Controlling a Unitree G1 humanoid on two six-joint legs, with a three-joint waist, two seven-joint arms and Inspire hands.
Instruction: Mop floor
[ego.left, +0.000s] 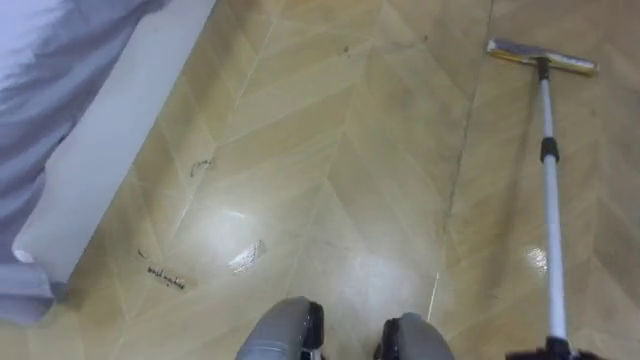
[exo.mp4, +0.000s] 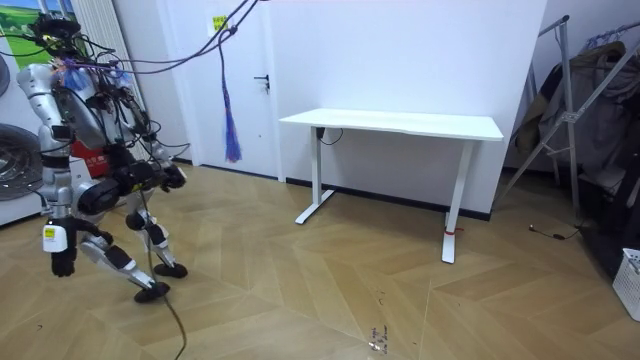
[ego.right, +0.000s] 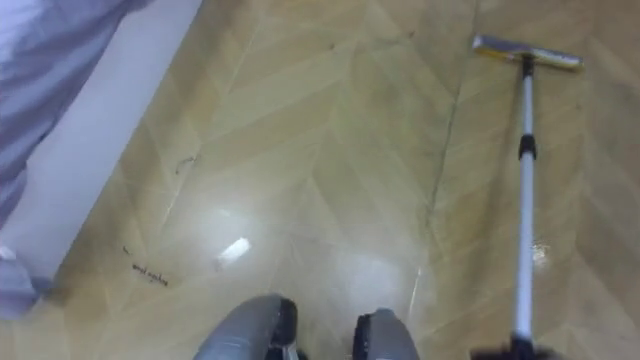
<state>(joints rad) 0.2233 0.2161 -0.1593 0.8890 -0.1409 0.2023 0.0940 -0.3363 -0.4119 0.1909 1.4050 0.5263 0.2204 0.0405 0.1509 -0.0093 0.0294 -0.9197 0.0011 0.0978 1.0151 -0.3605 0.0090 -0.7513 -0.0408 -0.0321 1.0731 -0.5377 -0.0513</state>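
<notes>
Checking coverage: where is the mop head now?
The mop head lies on the wooden floor, upper right in the eye views, its pole reaching the bottom edge.

Both eye views look steeply down from the head at the same floor (ego.left: 330, 150) and mop (ego.left: 548, 200); the room view stands well off, facing the table (exo.mp4: 400, 125).

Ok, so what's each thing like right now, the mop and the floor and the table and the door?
Mop: head flat on the floor, pole reaching back toward the robot.
Floor: shiny, with a few dark scuffs and a pale scrap.
Table: standing upright by the wall.
Door: shut.
</notes>
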